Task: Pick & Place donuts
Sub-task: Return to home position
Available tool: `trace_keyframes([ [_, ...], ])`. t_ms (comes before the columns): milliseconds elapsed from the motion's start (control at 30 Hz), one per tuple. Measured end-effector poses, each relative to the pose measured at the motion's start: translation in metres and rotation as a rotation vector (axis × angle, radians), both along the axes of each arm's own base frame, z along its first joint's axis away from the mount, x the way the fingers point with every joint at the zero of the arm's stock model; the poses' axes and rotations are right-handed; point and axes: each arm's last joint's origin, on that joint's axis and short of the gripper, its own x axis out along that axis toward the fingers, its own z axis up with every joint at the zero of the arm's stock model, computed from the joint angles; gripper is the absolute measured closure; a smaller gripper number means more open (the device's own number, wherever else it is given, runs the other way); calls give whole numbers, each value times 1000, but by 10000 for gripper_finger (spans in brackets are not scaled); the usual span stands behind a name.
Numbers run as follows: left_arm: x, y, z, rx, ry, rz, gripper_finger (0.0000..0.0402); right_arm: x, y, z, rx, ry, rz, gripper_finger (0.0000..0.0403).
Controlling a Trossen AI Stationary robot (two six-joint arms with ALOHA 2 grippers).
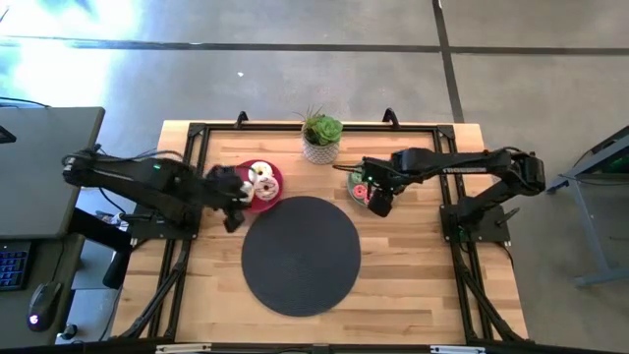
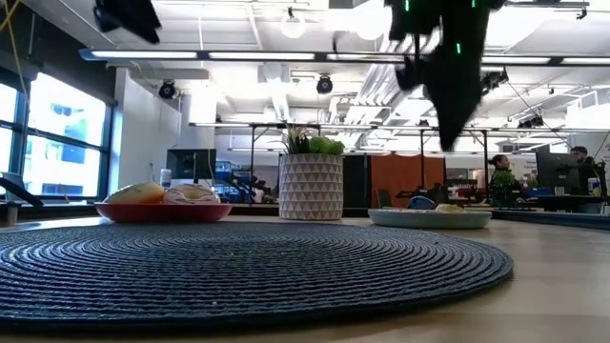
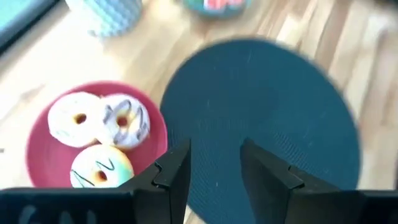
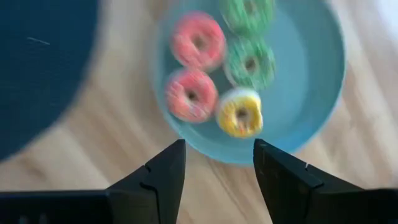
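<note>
- Large donuts: three, pale-frosted, lying flat on the red plate. They are bunched so that they touch one another. One carries dark drizzle lines and one has a green-yellow tint.
- Mini donuts: five on the pale green plate, namely two red-pink, two green and one yellow. They are clustered close together, off-centre on the plate. The yellow one sits nearest the rim on the side facing the right arm's fingers.
- Left gripper: fingers are parted with a clear gap and nothing between them. In the high view it hangs at the red plate's outer rim, just beside the black mat.
- Right gripper: fingers are partly open and empty. In the high view it sits over the pale green plate's outer edge. The low view shows it raised well above the counter.
- Layout: the red plate is on the left arm's side and the pale green plate on the right arm's side. The potted plant stands between them toward the far edge.
- The black mat lies in the counter's middle, near both plates, with no donuts on it.
</note>
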Motion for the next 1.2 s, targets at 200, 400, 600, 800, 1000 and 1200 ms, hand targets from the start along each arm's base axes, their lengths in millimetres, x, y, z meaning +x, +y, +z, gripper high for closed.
trace_keyframes([
  [200,-62,9,25,58,-266,24,270,-7,28,70,-231,-250,160,225],
  [400,-85,10,0,134,-494,-154,270,-53,57,95,-258,-684,407,228],
  [600,-78,3,-39,233,-723,-343,270,-91,62,77,-292,-1222,647,228],
  [800,-83,6,-57,261,-785,-329,270,-124,55,56,-368,-1381,660,228],
  [1000,-87,8,-72,289,-854,-298,270,-144,51,35,-403,-1422,628,228],
  [1200,-81,5,-97,270,-867,-315,270,-152,49,20,-416,-1436,605,228],
])
